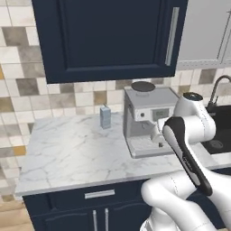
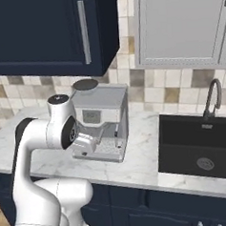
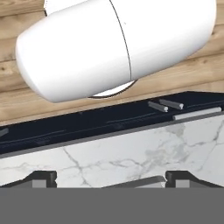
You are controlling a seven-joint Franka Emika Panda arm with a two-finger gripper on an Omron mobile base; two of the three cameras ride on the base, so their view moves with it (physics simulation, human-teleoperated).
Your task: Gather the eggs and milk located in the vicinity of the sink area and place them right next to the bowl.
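The marble worktop (image 1: 67, 153) ran from the left end of the kitchen to the black sink area (image 2: 199, 147) at the right, and nothing on it suggested the gathering had started. The sink's basin, as far as the right base view showed it, held only its round drain under the dark gooseneck tap (image 2: 212, 98); no egg could be made out in it or around it, and no bowl was to be seen anywhere, so the place where the things should end up could not be told. A grey coffee machine (image 1: 146, 119) stood in the middle of the worktop, with the arm folded up just in front of it. The milk (image 1: 105, 117), a small pale blue-grey carton, stood upright near the tiled wall, left of the machine and well apart from the sink. In the hand view the gripper (image 3: 111, 179) looked down over the front edge of the worktop towards the dark cabinet fronts and the wooden floor, its fingers (image 3: 41, 178) spread wide with nothing between them. By that showing the whole task was left: egg and milk both unfetched.
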